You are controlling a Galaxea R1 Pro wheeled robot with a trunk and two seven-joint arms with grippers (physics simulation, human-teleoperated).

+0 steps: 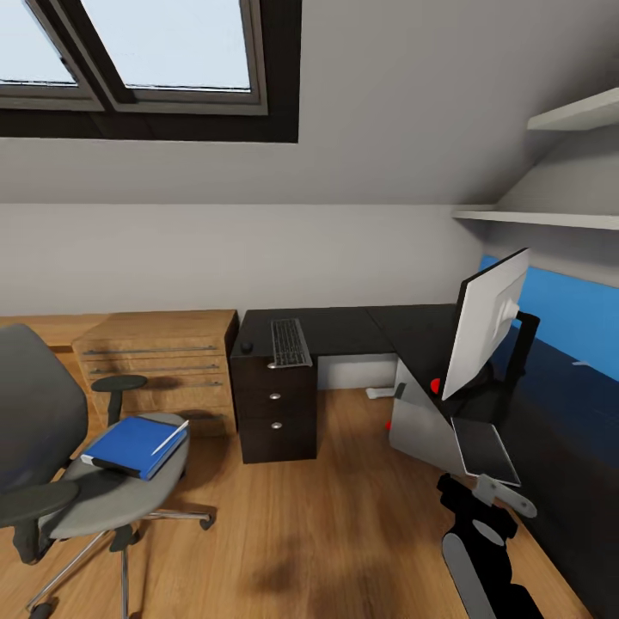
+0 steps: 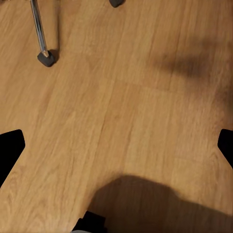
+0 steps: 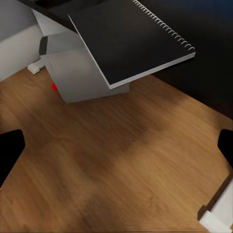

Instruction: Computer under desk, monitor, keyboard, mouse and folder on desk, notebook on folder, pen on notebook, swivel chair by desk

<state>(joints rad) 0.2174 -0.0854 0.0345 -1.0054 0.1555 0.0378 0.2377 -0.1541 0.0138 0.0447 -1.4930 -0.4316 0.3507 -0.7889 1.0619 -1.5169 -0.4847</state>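
Room: a bedroom with a sloped ceiling, a skylight [image 1: 163,52] at upper left and a wood floor [image 1: 335,516] lying open between chair and table.
Table: the L-shaped black-topped table [image 1: 361,331] runs along the back wall, then turns along the right wall under a blue wall panel [image 1: 567,322]. Its black drawer unit [image 1: 275,408] stands at the left end, flush beside a low light-wood shelf unit [image 1: 163,357].
Swivel chair: the grey swivel chair [image 1: 52,447] stands at lower left, well apart from the table, with bare floor between them.
Computer: the light grey computer [image 1: 421,421] sits on the floor at the inner corner of the table, partly under its edge.
Monitor: the monitor [image 1: 486,322] stands on the right wing of the table, pale back showing.
Keyboard: the keyboard [image 1: 290,342] lies on the back wing, above the drawer unit.
Folder: the blue folder [image 1: 129,447] lies on the chair seat.
Notebook: the dark notebook [image 1: 486,451] lies at the table's front edge, one end overhanging the floor, just above the right arm.
Pen: the white pen [image 1: 170,437] lies across the folder.
Mouse: a small dark mouse [image 1: 247,346] lies left of the keyboard.
Right hand: the right hand [image 3: 116,150] is spread wide over bare floor, below the notebook's edge.
Left hand: the left hand [image 2: 116,150] is spread wide above bare floor, near a chair castor [image 2: 46,58].
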